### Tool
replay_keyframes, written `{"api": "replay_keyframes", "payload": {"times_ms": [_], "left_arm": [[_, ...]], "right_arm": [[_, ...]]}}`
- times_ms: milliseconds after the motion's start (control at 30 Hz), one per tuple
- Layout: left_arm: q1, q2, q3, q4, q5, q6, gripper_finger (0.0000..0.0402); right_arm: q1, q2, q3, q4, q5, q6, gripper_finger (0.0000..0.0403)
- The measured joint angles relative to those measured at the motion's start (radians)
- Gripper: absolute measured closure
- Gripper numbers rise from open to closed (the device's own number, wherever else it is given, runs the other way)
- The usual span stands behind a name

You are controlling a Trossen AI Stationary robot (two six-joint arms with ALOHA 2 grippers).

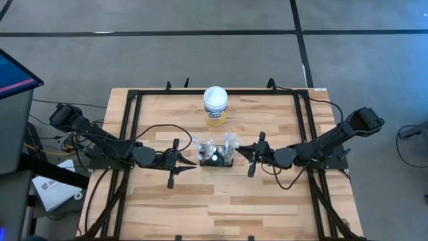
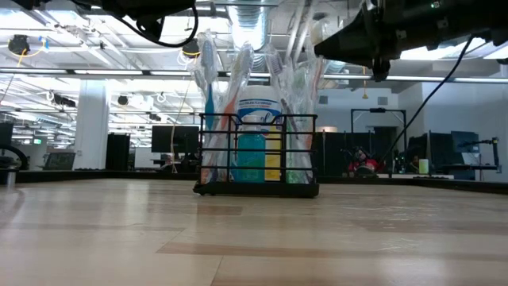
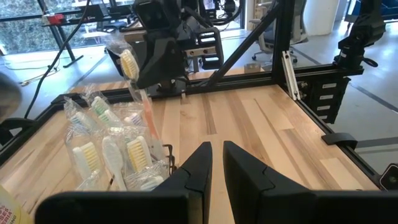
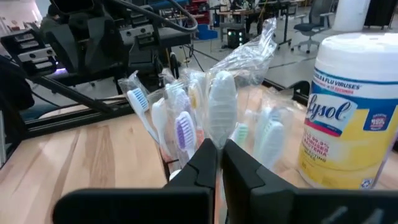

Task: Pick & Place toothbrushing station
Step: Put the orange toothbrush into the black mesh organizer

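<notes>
Right now the black wire-mesh toothbrush holder [image 1: 217, 154] stands upright on the wooden tabletop [image 1: 221, 201], about at its middle, with both arms reaching in from either side. It is packed with toothbrushes [image 2: 242, 87] in clear plastic wrappers, heads up, some leaning outward. Just behind it, toward the far edge, stands a white wipes canister [image 1: 215, 105] with a yellow label, apart from the holder.

From the left, the left claw [image 1: 189, 161] sits close beside the holder's left end. Its two dark fingers [image 3: 193, 171] stand nearly together with a thin gap between them, and nothing shows in that gap; it grasps nothing. Ahead of it, one wrapped toothbrush [image 3: 135, 81] with an orange handle sticks up higher than the rest, next to the other arm.

From the right, the right claw [image 1: 242, 152] is at the holder's right end. Its fingers [image 4: 205, 162] are clenched shut, and a wrapped white brush head [image 4: 222, 112] rises directly above their tips; whether they pinch that wrapper cannot be told.

From table height, the holder's base rests flat on the wood, with both arms dark above it.
</notes>
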Motion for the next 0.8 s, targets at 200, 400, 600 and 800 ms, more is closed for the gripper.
{"api": "replay_keyframes", "payload": {"times_ms": [200,400,600,800], "left_arm": [[0.0,0.0,0.0,0.002,0.0,0.002,0.0366],[0.0,0.0,0.0,0.003,0.0,0.002,0.0366],[0.0,0.0,0.0,0.003,0.0,0.002,0.0366],[0.0,0.0,0.0,0.003,0.0,0.002,0.0366]], "right_arm": [[-0.002,0.016,0.0,-0.001,-0.026,0.018,0.0401],[-0.011,0.102,0.0,0.052,-0.037,0.02,0.0399],[-0.038,0.164,0.011,0.071,-0.059,0.034,0.0398],[-0.038,0.155,0.012,0.066,-0.058,0.044,0.0382]]}}
